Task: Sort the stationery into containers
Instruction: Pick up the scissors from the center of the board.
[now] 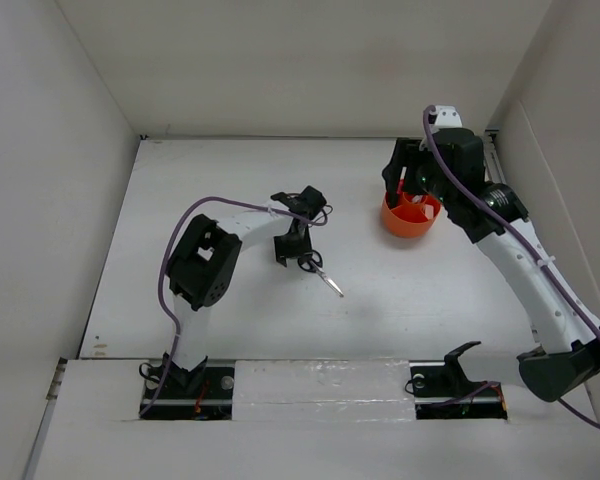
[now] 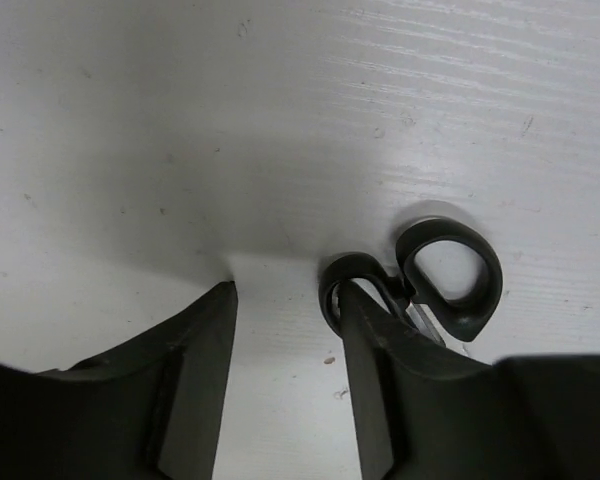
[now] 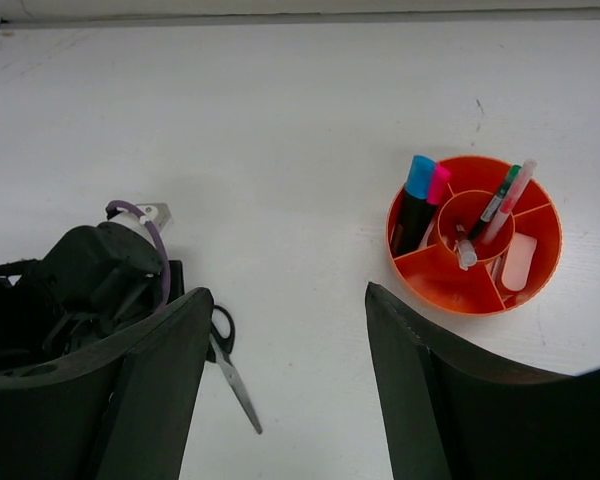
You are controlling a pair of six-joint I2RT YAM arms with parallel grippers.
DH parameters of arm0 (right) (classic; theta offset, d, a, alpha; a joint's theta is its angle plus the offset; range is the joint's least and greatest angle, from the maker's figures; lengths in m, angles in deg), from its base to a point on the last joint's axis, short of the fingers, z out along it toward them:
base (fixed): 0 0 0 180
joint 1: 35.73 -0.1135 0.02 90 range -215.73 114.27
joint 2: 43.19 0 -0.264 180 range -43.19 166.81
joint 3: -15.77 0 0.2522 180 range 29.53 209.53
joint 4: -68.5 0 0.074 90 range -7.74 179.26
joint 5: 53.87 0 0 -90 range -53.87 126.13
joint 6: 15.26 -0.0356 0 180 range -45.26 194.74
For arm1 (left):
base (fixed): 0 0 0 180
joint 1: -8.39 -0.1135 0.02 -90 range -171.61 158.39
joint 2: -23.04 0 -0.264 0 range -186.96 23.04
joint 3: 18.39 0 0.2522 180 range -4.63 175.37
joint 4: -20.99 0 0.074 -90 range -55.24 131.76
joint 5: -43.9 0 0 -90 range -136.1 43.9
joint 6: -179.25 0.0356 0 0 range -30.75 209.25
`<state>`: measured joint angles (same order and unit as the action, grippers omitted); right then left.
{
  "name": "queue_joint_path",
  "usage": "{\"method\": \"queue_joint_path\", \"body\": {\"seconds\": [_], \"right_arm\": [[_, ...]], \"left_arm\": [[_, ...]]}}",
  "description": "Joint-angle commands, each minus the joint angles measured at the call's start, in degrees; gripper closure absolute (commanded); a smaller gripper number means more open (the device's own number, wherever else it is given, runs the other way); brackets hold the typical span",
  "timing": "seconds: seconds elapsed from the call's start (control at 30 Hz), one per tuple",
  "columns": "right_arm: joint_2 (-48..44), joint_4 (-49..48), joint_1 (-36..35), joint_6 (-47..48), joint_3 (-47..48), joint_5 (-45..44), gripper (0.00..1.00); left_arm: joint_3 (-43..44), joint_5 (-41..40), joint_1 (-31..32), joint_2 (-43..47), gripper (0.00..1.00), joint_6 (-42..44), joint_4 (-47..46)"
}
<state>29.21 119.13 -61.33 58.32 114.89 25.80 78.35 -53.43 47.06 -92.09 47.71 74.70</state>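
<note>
Scissors lie flat on the table left of centre, seemingly the last piece out. The left gripper stands over the handles, jaws apart, one finger at a loop, grasping nothing. The next move calls for a square clamp on the handle. Rightward, the orange tub holds pens below the parted, empty right gripper.

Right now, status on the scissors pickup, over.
Left gripper open at scissors handles, no grip yet. Right gripper open, empty, by orange tub. Nothing blocking.

White table, pale enclosure walls
</note>
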Motion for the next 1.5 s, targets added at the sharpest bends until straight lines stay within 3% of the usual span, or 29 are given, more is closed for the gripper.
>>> {"method": "queue_joint_path", "body": {"seconds": [0.0,0.13,0.17,0.23,0.27,0.47,0.73,1.0,1.27,1.47], "right_arm": [[-0.07,-0.91,-0.59,0.61,2.62,0.75,0.31],[-0.07,-0.3,-0.59,1.13,3.93,0.75,0.31],[-0.07,-0.3,-0.59,1.13,4.54,0.75,0.31],[-0.07,-0.3,-0.59,1.13,4.55,2.84,0.31],[-0.07,-0.3,-0.59,1.65,4.55,3.55,0.31],[-0.07,-1.96,1.87,1.66,4.02,10.39,0.31],[-0.07,-7.5,4.42,2.8,-2.46,27.9,0.31],[1.07,-15.94,4.42,4.72,-11.7,40.81,0.31],[3.1,-23.58,3.11,6.32,-17.25,50.4,0.31],[6.78,-22.36,1.97,6.85,-15.67,51.81,0.33]], "left_arm": [[-0.27,-0.06,0.35,-2.11,0.61,-0.12,1.8],[-2.38,0.48,0.35,-3.34,0.77,-0.12,0.66],[-2.38,1.17,0.35,-4.04,0.88,-0.12,0.66],[-2.91,2.49,0.35,-4.83,0.99,-0.12,-0.47],[-3.43,2.5,0.35,-4.84,1.0,-0.12,-0.48],[-4.05,4.61,0.35,-5.37,1.0,1.63,-3.47],[1.3,-1.01,0.35,4.29,1.0,6.03,-6.02],[2.45,0.56,-2.46,13.78,1.0,10.87,-7.95],[1.93,5.12,-2.46,21.52,1.0,14.46,-12.34],[-0.09,9.09,-2.46,27.5,1.0,18.42,-17.7]]}}
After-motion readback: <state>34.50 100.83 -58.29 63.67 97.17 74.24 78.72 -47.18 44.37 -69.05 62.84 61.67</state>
